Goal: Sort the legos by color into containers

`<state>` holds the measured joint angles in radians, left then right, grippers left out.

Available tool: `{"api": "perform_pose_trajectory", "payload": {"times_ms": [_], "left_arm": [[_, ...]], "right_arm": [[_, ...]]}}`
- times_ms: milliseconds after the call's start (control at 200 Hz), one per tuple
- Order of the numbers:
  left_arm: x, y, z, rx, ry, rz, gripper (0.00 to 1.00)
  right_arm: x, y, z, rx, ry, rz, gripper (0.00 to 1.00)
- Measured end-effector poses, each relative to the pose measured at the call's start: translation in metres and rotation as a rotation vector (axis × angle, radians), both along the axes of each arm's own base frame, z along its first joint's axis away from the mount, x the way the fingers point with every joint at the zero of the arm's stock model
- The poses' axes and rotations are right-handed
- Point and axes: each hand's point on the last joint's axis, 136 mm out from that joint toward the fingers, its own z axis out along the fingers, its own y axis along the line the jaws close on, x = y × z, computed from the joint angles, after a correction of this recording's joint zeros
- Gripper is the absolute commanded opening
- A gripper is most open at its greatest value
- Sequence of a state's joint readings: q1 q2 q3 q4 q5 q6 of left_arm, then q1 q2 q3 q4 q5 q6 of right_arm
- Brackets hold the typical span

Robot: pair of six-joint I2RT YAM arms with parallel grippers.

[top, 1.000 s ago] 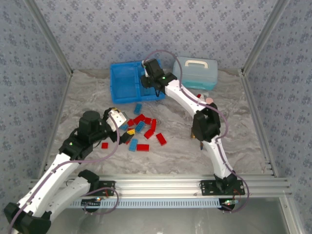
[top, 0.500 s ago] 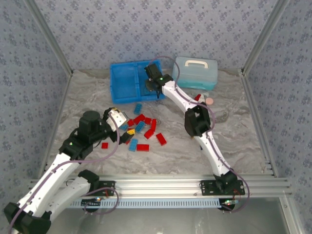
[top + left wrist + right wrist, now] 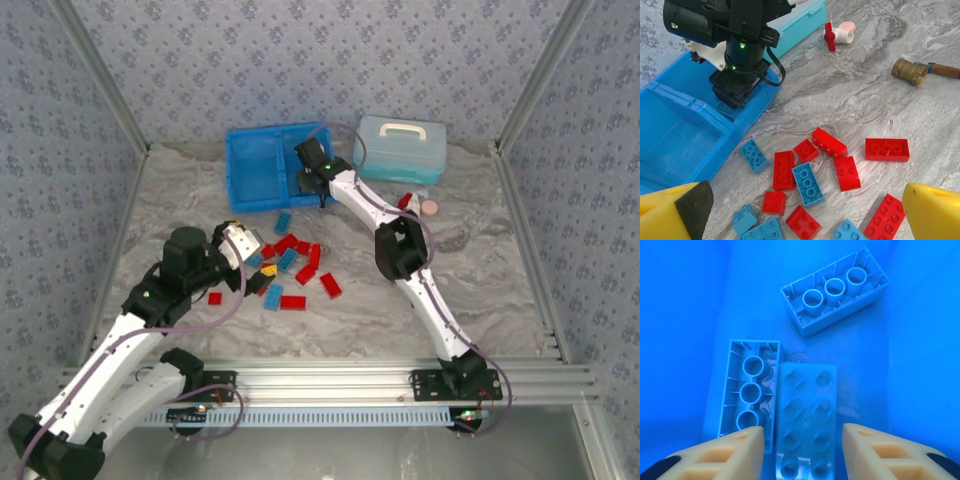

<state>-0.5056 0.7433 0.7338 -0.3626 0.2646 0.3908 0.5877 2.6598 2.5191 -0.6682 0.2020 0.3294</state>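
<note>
Red and light blue legos (image 3: pixel 295 265) lie scattered on the marbled table in front of the bright blue tray (image 3: pixel 255 165). My left gripper (image 3: pixel 245 255) hovers open just left of the pile. From its wrist view (image 3: pixel 807 220) a blue brick (image 3: pixel 808 183) and a red brick (image 3: pixel 887 149) lie below it. My right gripper (image 3: pixel 312 182) reaches down into the tray's right compartment. Its jaws (image 3: pixel 804 450) are open, with a light blue brick (image 3: pixel 805 410) lying free between them. Two more blue bricks (image 3: pixel 747 392) (image 3: pixel 836 290) rest upside down on the compartment floor (image 3: pixel 690 315).
A pale blue lidded case (image 3: pixel 402 147) stands right of the tray. A red-and-white valve (image 3: pixel 837 35) and a brass fitting (image 3: pixel 910 70) lie on the table to the right. Patterned walls and metal rails enclose the table.
My right gripper has shifted slightly left and down into the right compartment and opened, letting go of the light blue brick. The left arm has not moved.
</note>
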Motion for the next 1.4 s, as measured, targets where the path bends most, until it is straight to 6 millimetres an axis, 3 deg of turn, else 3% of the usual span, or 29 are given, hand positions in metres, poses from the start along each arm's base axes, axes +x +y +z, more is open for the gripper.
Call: {"api": "perform_pose_trajectory", "payload": {"times_ms": [240,365,570,640,705,779,864,1004,1114,1219,1284,1399], "left_arm": [[0.0,0.0,0.0,0.0,0.0,0.001,0.99],[0.0,0.0,0.0,0.0,0.0,0.002,0.99],[0.002,0.003,0.0,0.007,-0.007,0.02,0.99],[0.004,0.005,0.0,0.012,-0.011,0.032,0.99],[0.006,0.008,0.0,0.022,-0.016,0.054,0.99],[0.01,0.015,-0.001,0.037,-0.023,0.092,0.99],[0.014,0.022,-0.001,0.051,-0.029,0.133,0.99],[0.025,0.03,-0.01,0.055,0.015,0.211,0.99],[0.043,0.033,-0.026,0.048,0.164,0.326,0.99],[0.078,0.027,-0.032,0.026,0.326,0.476,0.99],[0.097,0.021,-0.04,0.016,0.414,0.546,0.94],[0.125,0.007,-0.067,-0.001,0.553,0.633,0.88]], "right_arm": [[0.0,0.002,0.01,0.007,-0.012,0.003,0.49],[-0.009,0.001,0.028,0.014,-0.013,0.003,0.49],[-0.065,-0.004,0.094,0.098,-0.03,-0.043,0.52],[-0.087,0.004,0.114,0.166,-0.042,-0.062,0.53],[-0.103,0.016,0.121,0.225,-0.034,-0.079,0.54],[-0.116,0.033,0.116,0.271,-0.005,-0.095,0.54],[-0.13,0.051,0.096,0.287,0.048,-0.099,0.58],[-0.148,0.058,0.058,0.26,0.133,-0.096,0.72],[-0.156,0.047,0.041,0.228,0.165,-0.1,0.78],[-0.175,0.02,0.032,0.182,0.195,-0.105,0.83],[-0.189,0.0,0.037,0.167,0.199,-0.103,0.87],[-0.208,-0.029,0.069,0.188,0.159,-0.098,0.95]]}}
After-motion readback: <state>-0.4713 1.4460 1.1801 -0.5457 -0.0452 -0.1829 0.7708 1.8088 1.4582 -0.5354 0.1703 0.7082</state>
